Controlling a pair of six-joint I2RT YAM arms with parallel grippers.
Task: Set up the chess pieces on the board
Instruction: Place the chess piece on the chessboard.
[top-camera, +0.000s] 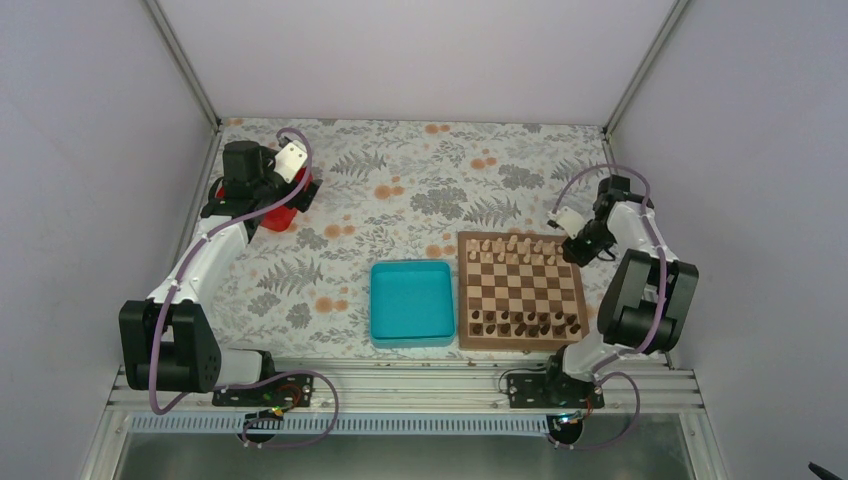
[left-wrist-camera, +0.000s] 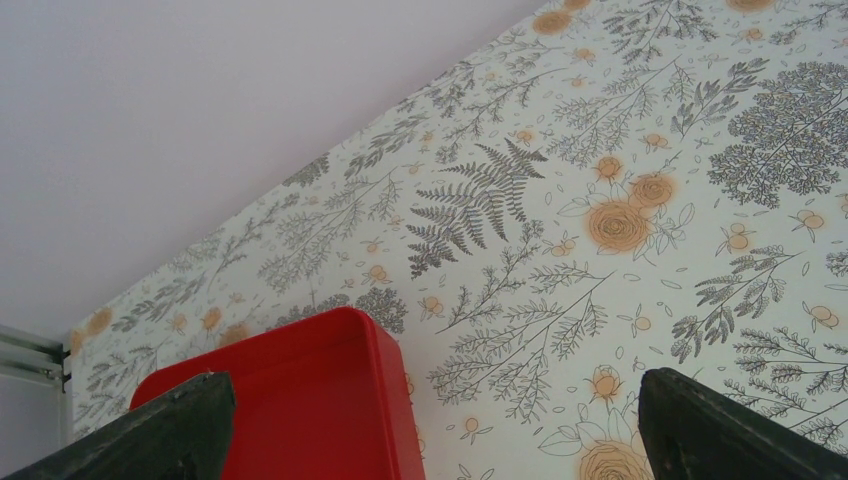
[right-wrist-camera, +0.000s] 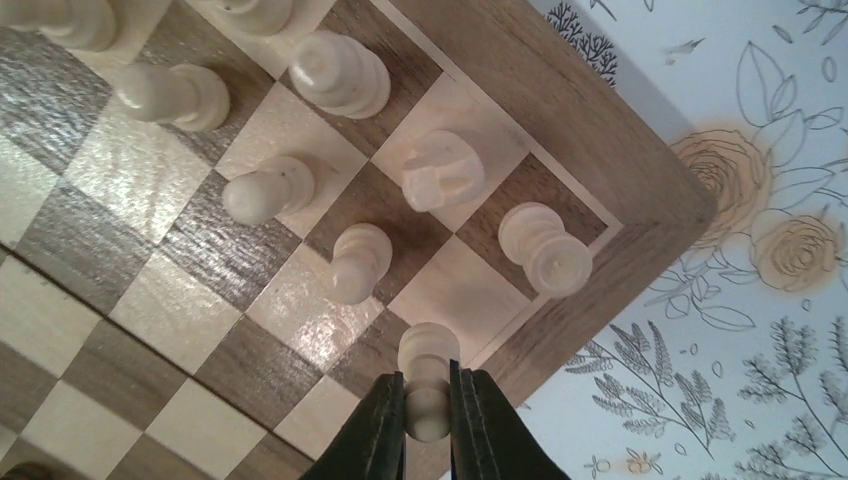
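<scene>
The board (top-camera: 520, 285) lies right of centre, with pale chess pieces (top-camera: 515, 247) along its far rows. My right gripper (top-camera: 577, 250) hovers at the board's far right corner. In the right wrist view, this gripper (right-wrist-camera: 428, 402) is shut on a pale pawn (right-wrist-camera: 428, 375), held over the board's (right-wrist-camera: 160, 300) right edge squares. Just beyond it stand a rook (right-wrist-camera: 545, 248), a knight (right-wrist-camera: 443, 170) and two pawns (right-wrist-camera: 360, 260). My left gripper (left-wrist-camera: 430, 400) is open and holds nothing; it hangs at the far left, half over a red tray (left-wrist-camera: 300, 400).
Dark brown chessmen (top-camera: 525, 322) line the board's near rows. A teal square tray (top-camera: 410, 300) sits directly left of the board. The red tray (top-camera: 280, 215) is at the far left, under the left arm. Walls close in the flowered table (top-camera: 400, 200) on three sides.
</scene>
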